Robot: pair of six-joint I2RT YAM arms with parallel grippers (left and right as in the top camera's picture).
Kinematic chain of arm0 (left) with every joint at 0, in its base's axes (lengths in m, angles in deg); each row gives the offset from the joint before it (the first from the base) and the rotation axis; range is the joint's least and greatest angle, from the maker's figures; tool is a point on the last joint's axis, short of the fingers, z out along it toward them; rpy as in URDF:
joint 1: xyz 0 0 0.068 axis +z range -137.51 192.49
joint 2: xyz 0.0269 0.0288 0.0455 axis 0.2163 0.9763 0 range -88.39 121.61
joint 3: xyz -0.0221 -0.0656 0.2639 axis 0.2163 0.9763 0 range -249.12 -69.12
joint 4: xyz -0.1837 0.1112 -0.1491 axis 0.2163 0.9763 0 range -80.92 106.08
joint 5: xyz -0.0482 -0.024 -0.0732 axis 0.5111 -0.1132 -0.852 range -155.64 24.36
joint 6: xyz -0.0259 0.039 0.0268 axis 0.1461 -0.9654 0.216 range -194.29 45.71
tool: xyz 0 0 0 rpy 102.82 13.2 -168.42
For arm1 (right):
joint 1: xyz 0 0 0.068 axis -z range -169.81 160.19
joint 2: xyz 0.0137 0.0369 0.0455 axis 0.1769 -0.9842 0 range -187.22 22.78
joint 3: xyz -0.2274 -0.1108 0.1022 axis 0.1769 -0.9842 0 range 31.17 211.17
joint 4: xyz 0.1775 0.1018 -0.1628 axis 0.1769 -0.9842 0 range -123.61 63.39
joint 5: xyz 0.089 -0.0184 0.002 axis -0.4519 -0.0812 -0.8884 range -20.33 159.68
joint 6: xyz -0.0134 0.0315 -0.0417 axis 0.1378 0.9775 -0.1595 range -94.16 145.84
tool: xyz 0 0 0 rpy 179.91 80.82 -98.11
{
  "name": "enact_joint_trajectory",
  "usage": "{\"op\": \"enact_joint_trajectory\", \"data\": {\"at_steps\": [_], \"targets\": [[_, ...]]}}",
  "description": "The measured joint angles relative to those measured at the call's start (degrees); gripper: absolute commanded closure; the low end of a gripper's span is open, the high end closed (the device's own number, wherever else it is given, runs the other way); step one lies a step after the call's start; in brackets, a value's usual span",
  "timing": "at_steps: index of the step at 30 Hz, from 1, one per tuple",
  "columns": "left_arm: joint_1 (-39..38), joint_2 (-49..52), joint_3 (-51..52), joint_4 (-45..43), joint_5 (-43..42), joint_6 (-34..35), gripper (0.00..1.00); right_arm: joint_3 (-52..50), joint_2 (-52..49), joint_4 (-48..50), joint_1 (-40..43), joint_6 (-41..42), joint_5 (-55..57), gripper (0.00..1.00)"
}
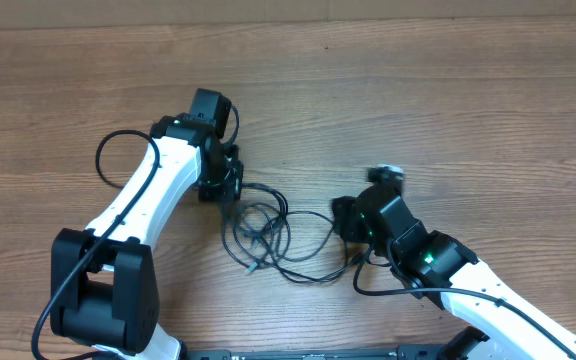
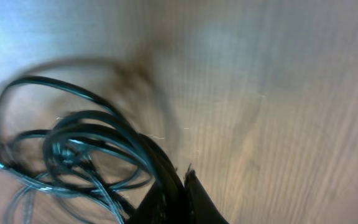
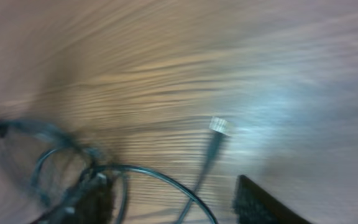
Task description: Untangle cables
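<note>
The cables [image 1: 260,232] lie in a tangled coil on the wooden table [image 1: 448,100], between both grippers. The left gripper [image 1: 230,195] touches the coil's upper-left edge, fingers together; whether they pinch a strand cannot be told. The right gripper [image 1: 336,218] stands apart-fingered at the right edge.

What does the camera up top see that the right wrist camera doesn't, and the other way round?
Only the top camera shows both white robot arms, the left arm and the right arm, with the whole tangle of cables between them. Only the right wrist camera shows a small pale plug up close on a cable end, plus its own dark fingers spread apart. Both show thin black loops lying on the wooden table.
</note>
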Motion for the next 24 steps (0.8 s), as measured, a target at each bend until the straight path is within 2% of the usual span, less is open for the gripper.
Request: {"op": "enact_joint_trajectory", "data": {"at_steps": [3,9,12,17,19,24], "targets": [[0.0,0.0,0.0,-5.9,0.17,-10.03,0.96,0.02,-0.11,1.44,0.0,-10.34,-5.31,0.17],[0.0,0.0,0.0,-10.67,-0.42,-28.94,0.96,0.0,-4.37,2.54,0.0,-26.75,-10.4,0.01],[0.0,0.0,0.0,-11.91,-2.67,-35.67,0.96,0.0,-8.63,6.43,0.0,-30.86,-12.28,0.0],[-0.04,0.0,0.0,-12.46,-6.93,-40.17,0.96,0.0,-13.62,9.38,0.0,-35.06,-16.65,0.0],[-0.22,0.0,0.0,-12.85,-8.48,-40.65,0.96,0.02,-13.75,10.32,0.0,-35.67,-17.49,0.04],[-1.68,0.0,0.0,-13.22,-11.89,-34.95,0.95,0.04,-13.75,13.79,0.0,-32.98,-19.61,0.11]]}}
